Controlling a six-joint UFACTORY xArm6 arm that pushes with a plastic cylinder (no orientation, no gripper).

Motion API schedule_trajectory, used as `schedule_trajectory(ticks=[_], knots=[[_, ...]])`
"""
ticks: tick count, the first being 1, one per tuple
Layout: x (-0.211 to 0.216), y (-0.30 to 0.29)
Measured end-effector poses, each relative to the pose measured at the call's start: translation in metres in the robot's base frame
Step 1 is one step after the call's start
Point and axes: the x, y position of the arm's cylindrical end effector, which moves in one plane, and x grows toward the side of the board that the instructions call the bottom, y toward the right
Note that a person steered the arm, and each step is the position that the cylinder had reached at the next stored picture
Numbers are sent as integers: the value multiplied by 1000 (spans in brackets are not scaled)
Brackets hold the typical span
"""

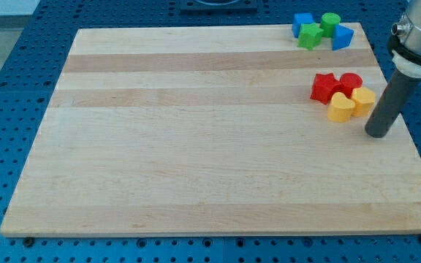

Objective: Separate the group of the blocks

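Observation:
Two groups of blocks sit at the view's right on the wooden board (196, 146). Near the top right corner, a blue block (302, 23), a green star-shaped block (311, 36), a green cylinder (330, 23) and a blue block (342, 37) touch each other. Below them, a red star-shaped block (324, 87), a red cylinder (350, 83), a yellow hexagonal block (362, 98) and a yellow heart-shaped block (340, 108) form a tight cluster. My tip (377, 134) rests on the board just right of and below the yellow blocks, a small gap apart.
The board lies on a blue perforated table (6, 109). The arm's body (419, 36) hangs over the board's right edge, above the rod.

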Motion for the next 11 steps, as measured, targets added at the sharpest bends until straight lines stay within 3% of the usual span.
schedule_trajectory(ticks=[2, 3, 5, 7, 11], knots=[[10, 17], [18, 74], [-1, 102], [-67, 63], [-84, -22]])
